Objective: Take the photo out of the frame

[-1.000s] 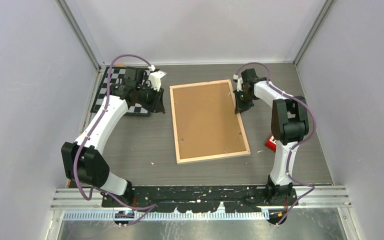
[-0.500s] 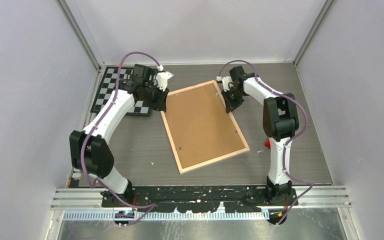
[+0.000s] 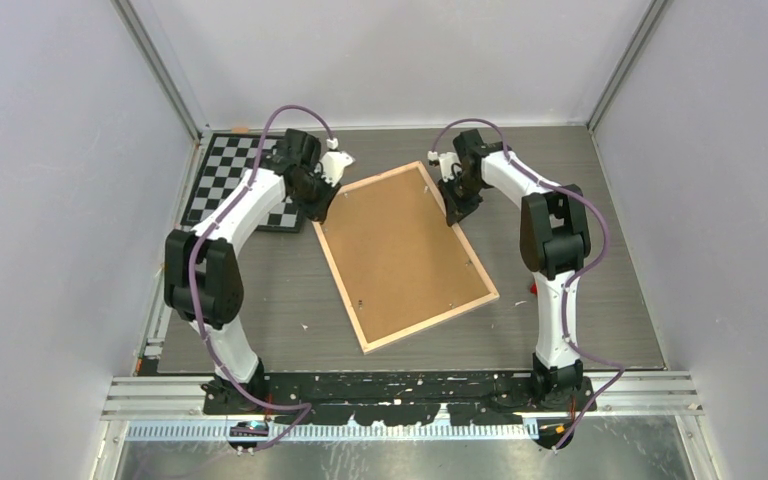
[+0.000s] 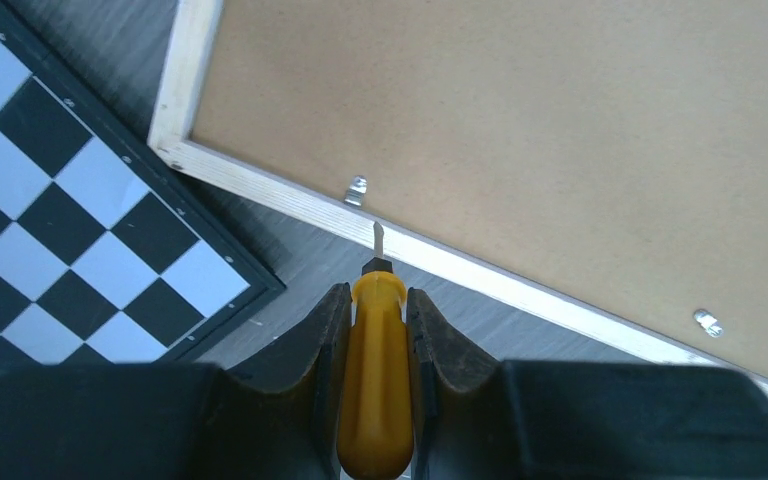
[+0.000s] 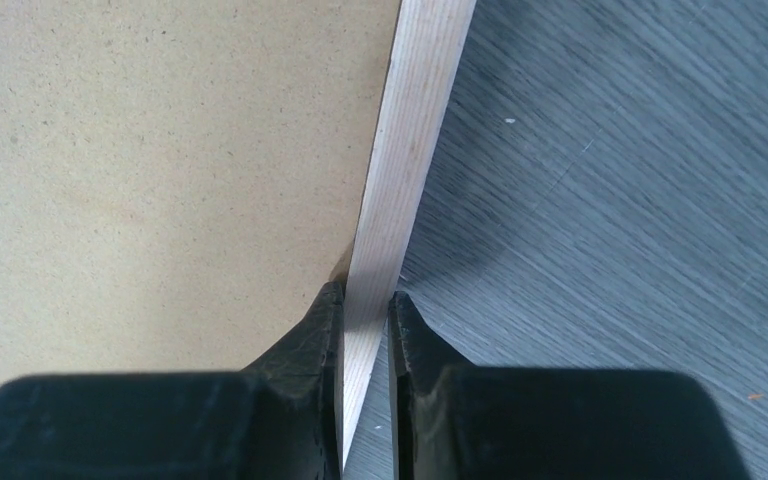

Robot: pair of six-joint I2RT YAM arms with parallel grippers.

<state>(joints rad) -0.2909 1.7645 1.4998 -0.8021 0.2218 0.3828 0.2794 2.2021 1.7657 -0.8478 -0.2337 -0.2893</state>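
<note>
The frame [image 3: 400, 255] lies back-up on the table, its brown fibreboard panel inside a pale wood rim, turned at an angle. The photo is hidden under the panel. My left gripper [image 3: 322, 203] is shut on a yellow-handled screwdriver [image 4: 378, 380]. The screwdriver tip [image 4: 378, 238] sits over the rim, just short of a small metal tab [image 4: 357, 188]. A second tab [image 4: 707, 322] shows further along that edge. My right gripper [image 3: 453, 208] is shut on the frame's right rim [image 5: 400, 170], one finger on each side of it [image 5: 365, 300].
A black-and-white checkerboard [image 3: 222, 180] lies at the back left, close to the frame's corner and to my left gripper [image 4: 60, 230]. A small red object [image 3: 535, 288] lies by the right arm. Grey walls enclose the table.
The frame has turned, its far end swinging left towards the checkerboard. My right gripper moved left with the rim. My left gripper came down to the frame's left edge.
</note>
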